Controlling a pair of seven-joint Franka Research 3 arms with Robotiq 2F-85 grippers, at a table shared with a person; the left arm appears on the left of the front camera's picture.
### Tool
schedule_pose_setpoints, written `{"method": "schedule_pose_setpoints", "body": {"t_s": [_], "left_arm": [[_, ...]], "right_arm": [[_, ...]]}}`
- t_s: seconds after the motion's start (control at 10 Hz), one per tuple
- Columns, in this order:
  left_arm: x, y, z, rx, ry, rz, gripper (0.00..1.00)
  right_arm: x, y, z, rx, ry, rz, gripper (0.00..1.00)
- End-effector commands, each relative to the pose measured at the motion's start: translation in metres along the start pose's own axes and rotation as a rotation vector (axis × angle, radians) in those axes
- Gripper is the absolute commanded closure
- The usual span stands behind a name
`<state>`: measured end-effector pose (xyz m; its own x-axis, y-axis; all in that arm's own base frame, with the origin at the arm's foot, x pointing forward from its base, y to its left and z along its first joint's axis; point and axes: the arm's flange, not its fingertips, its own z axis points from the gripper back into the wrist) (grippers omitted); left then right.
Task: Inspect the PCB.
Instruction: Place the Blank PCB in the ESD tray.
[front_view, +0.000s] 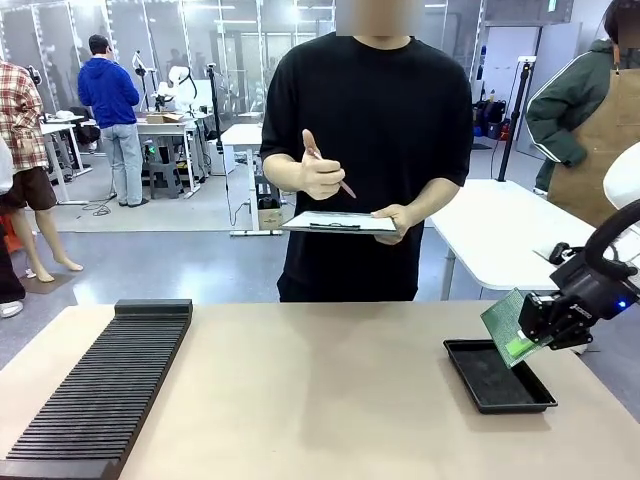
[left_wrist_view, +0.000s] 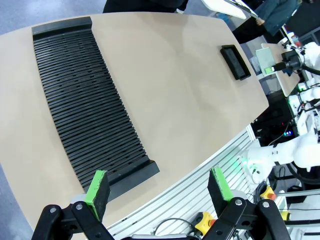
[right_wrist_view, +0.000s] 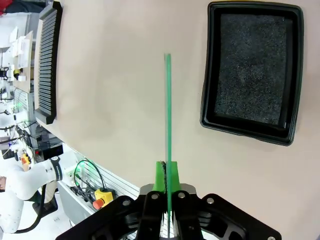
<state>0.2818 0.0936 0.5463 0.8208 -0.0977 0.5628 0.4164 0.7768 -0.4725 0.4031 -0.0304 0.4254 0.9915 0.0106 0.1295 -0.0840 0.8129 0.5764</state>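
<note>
The PCB (front_view: 503, 318) is a thin green board held tilted above the right end of the table, over the black tray (front_view: 497, 375). My right gripper (front_view: 525, 340) is shut on its lower edge. In the right wrist view the PCB (right_wrist_view: 167, 115) shows edge-on as a narrow green strip rising from the closed green pads (right_wrist_view: 161, 178), beside the tray (right_wrist_view: 252, 70). My left gripper (left_wrist_view: 159, 187) hangs open high above the near left of the table, nothing between its fingers. Far off in that view the PCB (left_wrist_view: 266, 56) appears small past the tray (left_wrist_view: 235, 61).
A long black slotted rack (front_view: 105, 390) lies at the table's left. A person stands at the far side holding a clipboard (front_view: 338, 222) in one hand and a pen (front_view: 340, 183) in the other. The middle of the tabletop (front_view: 320, 390) is bare.
</note>
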Motion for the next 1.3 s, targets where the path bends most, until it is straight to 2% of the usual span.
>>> {"method": "schedule_pose_setpoints", "body": {"t_s": [0.0,0.1,0.5,0.9,1.2], "left_arm": [[0.002,-0.001,0.002,0.028,0.011,0.011,0.0],[0.002,-0.001,0.002,0.028,0.011,0.011,0.0],[0.002,-0.001,0.002,0.028,0.011,0.011,0.0],[0.002,-0.001,0.002,0.028,0.011,0.011,0.0],[0.002,-0.001,0.002,0.028,0.011,0.011,0.0]], "right_arm": [[0.013,-0.014,-0.01,-0.033,0.012,0.015,0.97],[0.025,-0.029,-0.025,-0.09,0.06,0.017,0.97],[0.055,-0.054,-0.049,-0.118,0.065,-0.012,0.97],[0.078,-0.065,-0.086,-0.136,0.093,-0.062,0.97],[0.081,-0.066,-0.098,-0.142,0.098,-0.073,0.97]]}}
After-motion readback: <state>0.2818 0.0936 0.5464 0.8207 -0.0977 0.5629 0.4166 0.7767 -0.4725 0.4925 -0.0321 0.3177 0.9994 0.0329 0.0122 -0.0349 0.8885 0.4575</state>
